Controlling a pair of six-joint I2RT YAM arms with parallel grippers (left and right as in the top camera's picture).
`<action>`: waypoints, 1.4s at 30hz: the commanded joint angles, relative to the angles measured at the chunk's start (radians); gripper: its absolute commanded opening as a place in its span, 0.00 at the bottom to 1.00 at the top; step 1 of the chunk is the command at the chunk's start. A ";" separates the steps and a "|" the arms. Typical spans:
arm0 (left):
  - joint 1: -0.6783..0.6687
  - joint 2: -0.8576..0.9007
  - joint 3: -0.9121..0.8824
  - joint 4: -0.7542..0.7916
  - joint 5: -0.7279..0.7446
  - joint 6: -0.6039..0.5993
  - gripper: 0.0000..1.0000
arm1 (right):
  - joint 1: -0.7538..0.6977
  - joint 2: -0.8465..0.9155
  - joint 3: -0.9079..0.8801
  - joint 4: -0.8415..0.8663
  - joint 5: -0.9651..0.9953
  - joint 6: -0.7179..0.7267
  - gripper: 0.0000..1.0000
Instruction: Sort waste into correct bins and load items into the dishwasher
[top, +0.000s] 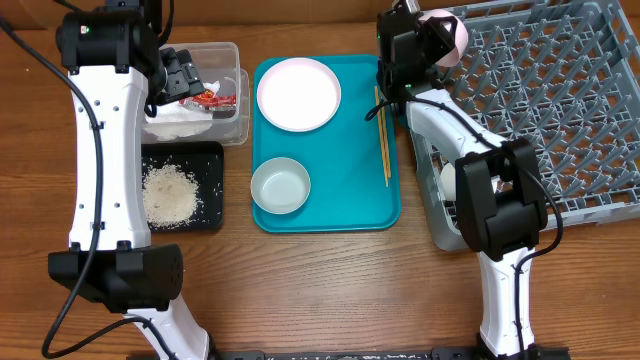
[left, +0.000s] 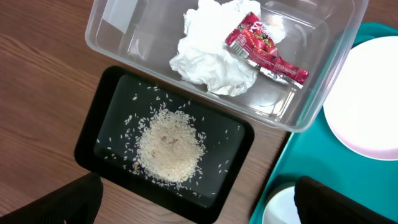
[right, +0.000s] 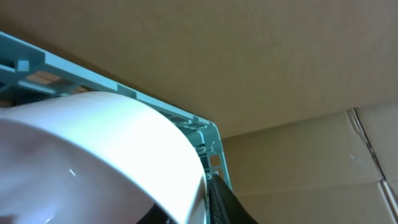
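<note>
1. Overhead: you are working on a wooden table (top: 330, 290) with brown cardboard (top: 300, 20) behind it. The tub (top: 228, 55) holds one napkin (top: 175, 122) and one wrapper (top: 208, 98). The black tray (top: 212, 160) just in front of it holds one heap of rice (top: 170, 192). The teal tray (top: 340, 200) carries one plate (top: 298, 93), one bowl (top: 280, 186) and one pair of chopsticks (top: 382, 135). The rack (top: 560, 110) holds one cup (top: 448, 180) in its near-left corner, half hidden by your right arm. Your left gripper (top: 183, 72) hangs over the tub. Your right gripper (top: 435, 45) has a second, held bowl (top: 450, 35) at the rack's far-left corner.
2. Left wrist: your fingers (left: 68, 199) sit at the bottom corners, jaws apart, with nothing between them. Below lie the rice in the black tray and the napkin and wrapper in the tub.
3. Right wrist: the held bowl fills the lower left, with the jaws clamped on its rim. The rack edge and cardboard show behind.
</note>
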 joint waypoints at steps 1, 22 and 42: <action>0.005 0.007 0.006 0.001 0.001 -0.007 1.00 | 0.016 0.015 0.013 0.021 0.048 0.003 0.16; 0.005 0.007 0.006 0.001 0.001 -0.007 1.00 | 0.097 0.015 0.013 0.027 0.108 0.091 0.15; 0.005 0.007 0.006 0.001 0.001 -0.007 1.00 | 0.109 0.015 0.013 -0.249 0.138 0.452 0.15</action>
